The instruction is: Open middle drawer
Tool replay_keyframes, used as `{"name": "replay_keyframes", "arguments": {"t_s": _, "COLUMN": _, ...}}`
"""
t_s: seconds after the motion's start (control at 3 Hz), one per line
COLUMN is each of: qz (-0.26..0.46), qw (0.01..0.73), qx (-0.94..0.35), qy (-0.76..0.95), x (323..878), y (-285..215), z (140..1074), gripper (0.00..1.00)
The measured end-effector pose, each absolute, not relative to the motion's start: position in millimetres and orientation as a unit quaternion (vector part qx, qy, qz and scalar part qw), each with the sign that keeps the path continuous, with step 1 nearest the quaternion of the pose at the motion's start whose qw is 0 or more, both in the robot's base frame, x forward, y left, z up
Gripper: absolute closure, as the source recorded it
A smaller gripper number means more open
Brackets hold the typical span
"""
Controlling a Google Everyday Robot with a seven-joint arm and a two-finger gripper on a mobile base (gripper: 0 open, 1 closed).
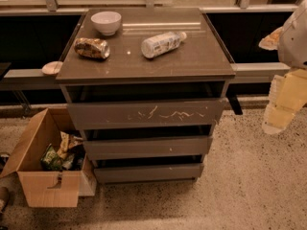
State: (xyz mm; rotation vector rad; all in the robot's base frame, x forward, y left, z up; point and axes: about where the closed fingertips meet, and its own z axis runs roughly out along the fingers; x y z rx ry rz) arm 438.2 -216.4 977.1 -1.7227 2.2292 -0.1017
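A grey-brown cabinet [144,66] stands in the middle of the camera view with three handleless drawers. The middle drawer [146,146] has a plain flat front and sits between the taller top front with white scratch marks [144,114] and the shortest bottom front [148,172]. A dark gap shows above each front. My gripper [282,102], pale yellow under a white arm part, hangs at the right edge of the view. It is above the floor, to the right of the cabinet and apart from it, holding nothing that I can see.
On the cabinet top lie a white bowl [106,22], a crumpled can [92,48] and a plastic bottle on its side [162,43]. An open cardboard box [45,176] with snack packs stands on the floor to the left. A ledge [259,71] runs behind.
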Motion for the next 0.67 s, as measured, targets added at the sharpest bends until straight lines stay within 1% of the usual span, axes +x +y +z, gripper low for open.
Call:
{"name": "replay_keyframes", "arguments": {"t_s": 0.33, "qz": -0.036, "qw": 0.161, "qx": -0.603, "qy": 0.78, "x": 438.2, "y": -216.4, "z": 977.1, "gripper": 0.0}}
{"name": "replay_keyframes", "arguments": {"t_s": 0.67, "qz": -0.022, "qw": 0.167, "qx": -0.626, "qy": 0.761, "x": 443.6, "y": -210.7, "z": 952.7, "gripper": 0.0}}
